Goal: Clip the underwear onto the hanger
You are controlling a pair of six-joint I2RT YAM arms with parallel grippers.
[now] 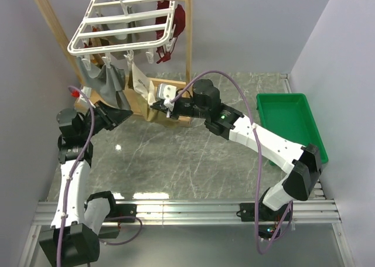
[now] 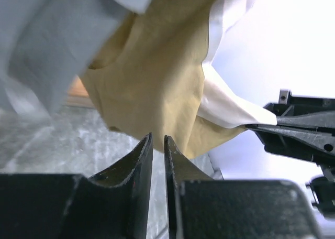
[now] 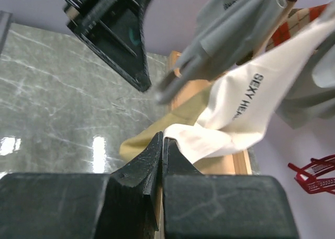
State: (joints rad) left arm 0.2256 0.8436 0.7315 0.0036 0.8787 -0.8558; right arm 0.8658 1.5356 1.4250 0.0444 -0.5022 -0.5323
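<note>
Under the hanger (image 1: 126,21) front edge, right gripper (image 3: 162,139) is pinched shut on the white waistband edge of the underwear (image 2: 157,76). Left gripper (image 2: 157,140) sits left of it, jaws a narrow slit with nothing between, tips at the tan hem, contact unclear. Grey garment (image 1: 105,82) crowds the hanger's left side. Room to move lies on the hanger's near side.

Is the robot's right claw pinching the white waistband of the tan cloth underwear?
Yes, the right gripper is shut on the white waistband of the tan cloth underwear.
</note>
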